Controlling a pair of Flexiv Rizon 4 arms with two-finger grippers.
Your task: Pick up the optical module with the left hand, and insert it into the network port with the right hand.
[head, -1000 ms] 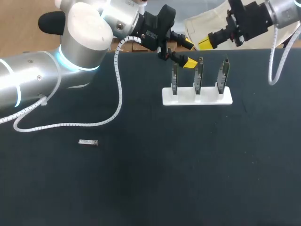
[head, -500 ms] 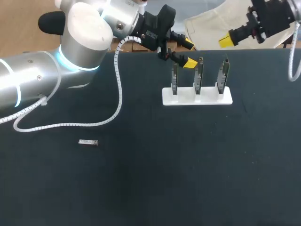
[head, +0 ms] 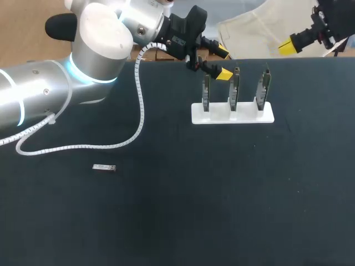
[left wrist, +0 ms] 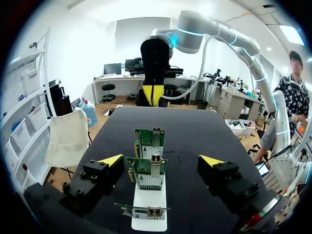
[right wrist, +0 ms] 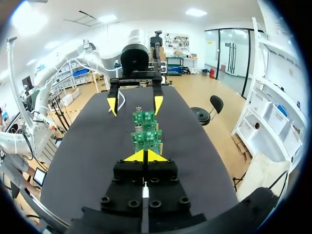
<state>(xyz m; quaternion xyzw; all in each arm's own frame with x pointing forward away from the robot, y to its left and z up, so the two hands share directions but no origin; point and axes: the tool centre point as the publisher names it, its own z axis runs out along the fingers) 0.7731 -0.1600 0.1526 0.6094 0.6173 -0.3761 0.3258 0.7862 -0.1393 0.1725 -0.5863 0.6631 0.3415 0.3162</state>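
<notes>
black cloth covers the table point(head: 222, 210). the optical module point(head: 104, 167) is a small, slim, silver-grey metal bar with a darker end. it lies flat on the cloth on the left side, well apart from both arms and touching neither.

toward the far edge, a white stand point(head: 233, 113) holds three green circuit boards point(head: 234, 88) upright in a row, side by side. in the left wrist view the boards point(left wrist: 148, 173) line up one behind another, each with small silver metal parts on its face.

the left gripper point(head: 223, 62) hangs at the far edge of the table, just beside the leftmost board. its two yellow-tipped fingers are spread wide, and from its wrist the stand point(left wrist: 148, 202) sits just ahead of them.

the right gripper point(head: 288, 46) is up at the far right corner, well apart from the stand. its wrist view shows the right gripper point(right wrist: 145, 156) with yellow tips pressed together, closed on nothing, pointing along the row of boards point(right wrist: 146, 136) toward the left gripper point(right wrist: 135, 103).
</notes>
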